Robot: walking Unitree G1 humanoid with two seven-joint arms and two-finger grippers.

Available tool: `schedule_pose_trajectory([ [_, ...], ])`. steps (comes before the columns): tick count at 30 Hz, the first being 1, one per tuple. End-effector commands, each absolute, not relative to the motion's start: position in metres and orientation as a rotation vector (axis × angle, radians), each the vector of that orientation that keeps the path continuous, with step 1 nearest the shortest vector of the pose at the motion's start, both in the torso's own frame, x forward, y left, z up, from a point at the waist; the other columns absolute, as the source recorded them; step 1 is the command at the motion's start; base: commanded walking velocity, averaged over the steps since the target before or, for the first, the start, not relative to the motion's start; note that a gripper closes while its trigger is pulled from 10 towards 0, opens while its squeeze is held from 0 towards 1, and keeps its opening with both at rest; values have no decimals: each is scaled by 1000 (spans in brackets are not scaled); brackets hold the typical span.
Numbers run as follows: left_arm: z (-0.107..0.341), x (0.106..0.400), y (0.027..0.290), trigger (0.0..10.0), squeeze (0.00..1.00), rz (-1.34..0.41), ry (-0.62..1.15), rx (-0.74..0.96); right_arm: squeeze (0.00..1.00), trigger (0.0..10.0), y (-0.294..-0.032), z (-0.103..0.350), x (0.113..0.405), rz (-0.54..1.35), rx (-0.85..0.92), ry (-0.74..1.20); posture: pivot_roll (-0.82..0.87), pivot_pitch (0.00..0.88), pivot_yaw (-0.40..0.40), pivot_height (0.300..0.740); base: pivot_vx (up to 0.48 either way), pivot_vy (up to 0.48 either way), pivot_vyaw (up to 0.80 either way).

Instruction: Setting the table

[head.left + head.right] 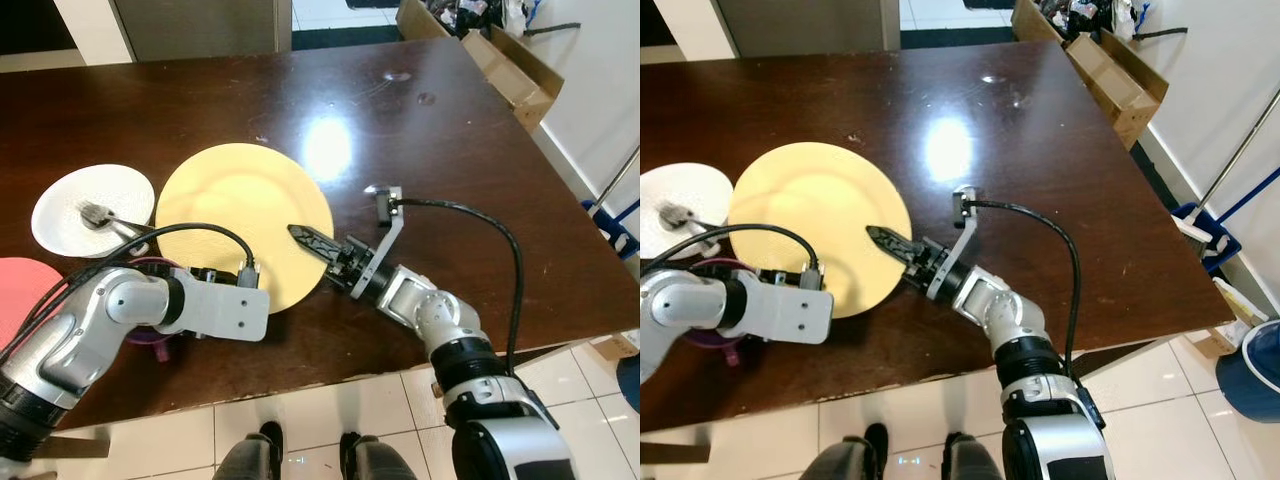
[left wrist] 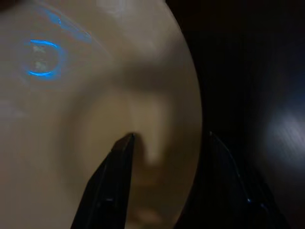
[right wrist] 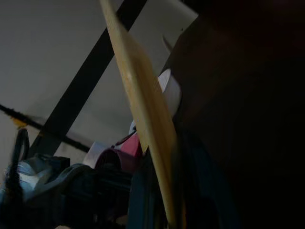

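Note:
A large yellow plate is held up above the dark wooden table, near its front edge. My right gripper is shut on the plate's right rim, one black finger lying over the top; the right wrist view shows the rim edge-on between the fingers. My left gripper is open at the plate's near rim, one finger over the plate and the other over the table. In the eye views its silver wrist hides the fingers. A small white plate with a fork sits to the left.
A pink plate lies at the far left edge. A purple cup sits under my left forearm. Cardboard boxes stand beyond the table's right corner. White tiled floor lies below the front edge.

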State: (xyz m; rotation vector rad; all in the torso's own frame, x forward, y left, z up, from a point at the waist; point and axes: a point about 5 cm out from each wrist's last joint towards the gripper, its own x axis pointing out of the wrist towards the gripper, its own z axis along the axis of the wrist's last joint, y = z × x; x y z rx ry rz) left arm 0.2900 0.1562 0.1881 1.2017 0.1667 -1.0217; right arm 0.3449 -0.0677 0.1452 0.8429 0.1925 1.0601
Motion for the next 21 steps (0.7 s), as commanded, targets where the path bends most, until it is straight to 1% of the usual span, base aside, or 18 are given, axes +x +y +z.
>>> schedule_pose_trajectory([
  [1,193,294,155,10000,0,-995,154,1122,0,0,-63,144,341,1088,877,193,-15,178,28,740,0,0,0],
  [2,199,296,152,10000,0,-985,123,1079,0,0,-64,143,341,1084,878,188,-15,178,28,740,0,0,0],
  [3,199,296,152,10000,0,-985,123,1079,0,0,-64,143,341,1084,878,188,-15,178,28,740,0,0,0],
  [6,223,302,141,10000,0,-957,13,936,0,0,-70,142,340,1064,881,170,-22,175,29,740,0,0,0],
  [7,230,303,137,10000,0,-948,-25,879,0,0,-71,142,339,1057,882,165,-23,175,29,740,0,0,0],
  [8,243,304,130,10000,0,-939,-90,767,0,0,-76,141,339,1026,870,153,-25,173,28,740,0,0,0],
  [9,243,304,130,10000,0,-939,-90,767,0,0,-76,141,339,1026,870,153,-25,173,28,740,0,0,0],
  [10,254,305,124,10000,0,-935,-141,663,0,0,-81,142,340,998,866,138,-26,172,28,740,0,0,0],
  [11,264,304,119,10000,0,-940,-180,554,0,745,-86,144,340,966,857,115,-32,171,28,740,0,0,0],
  [12,273,304,117,10000,0,-938,-216,451,0,10000,-93,148,340,922,827,82,-39,170,30,740,0,0,0],
  [14,283,304,116,10000,0,-935,-245,340,0,10000,-104,156,339,861,795,23,-45,165,30,740,0,0,0],
  [15,291,306,118,10000,0,-913,-265,249,0,10000,-116,166,338,789,762,-41,-49,161,30,740,0,0,0],
  [17,291,306,118,10000,0,-913,-265,249,0,10000,-116,166,338,789,762,-41,-49,161,30,740,0,0,0],
  [18,293,307,118,10000,0,-903,-271,214,0,10000,-120,170,338,766,749,-62,-49,161,30,740,0,0,0],
  [20,305,313,124,10000,0,-823,-305,111,0,10000,-136,181,336,663,701,-125,-54,154,32,740,0,0,0],
  [21,305,313,124,10000,0,-823,-305,111,0,10000,-136,181,336,663,701,-125,-54,154,32,740,0,0,0],
])
